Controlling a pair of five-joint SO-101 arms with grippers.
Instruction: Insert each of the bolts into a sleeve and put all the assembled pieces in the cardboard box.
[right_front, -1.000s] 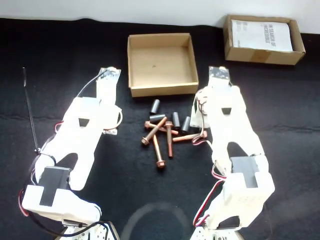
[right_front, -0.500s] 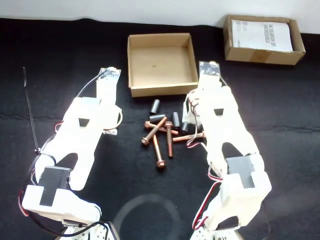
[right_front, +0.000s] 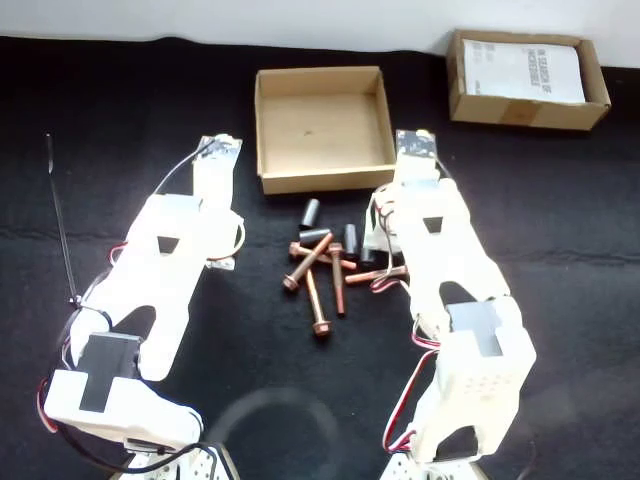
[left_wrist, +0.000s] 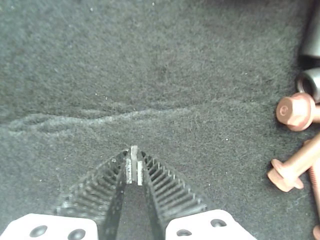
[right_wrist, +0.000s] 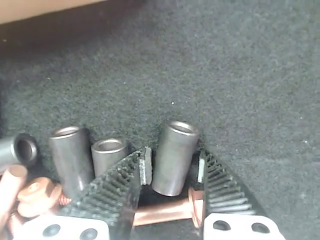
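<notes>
Several copper bolts (right_front: 322, 272) lie in a loose pile on the black cloth, in front of the empty cardboard box (right_front: 325, 181). Dark grey sleeves (right_front: 311, 212) lie between the pile and the box. My right arm (right_front: 435, 230) hangs over the pile's right edge. My right gripper (right_wrist: 172, 172) is open, its fingers on either side of one upright sleeve (right_wrist: 174, 157). A bolt (right_wrist: 165, 210) lies just below that sleeve, and two more sleeves (right_wrist: 107, 152) stand beside it. My left gripper (left_wrist: 133, 167) is shut and empty over bare cloth, with bolt heads (left_wrist: 295, 111) off to its side.
A second cardboard box (right_front: 527, 80) holding a printed sheet sits at the back right. A thin black rod (right_front: 60, 220) stands at the far left beside the left arm (right_front: 175, 250). The cloth's back edge meets a white wall.
My right arm has shifted left toward the pile and now covers the rightmost sleeve in the high view. The left arm has kept still.
</notes>
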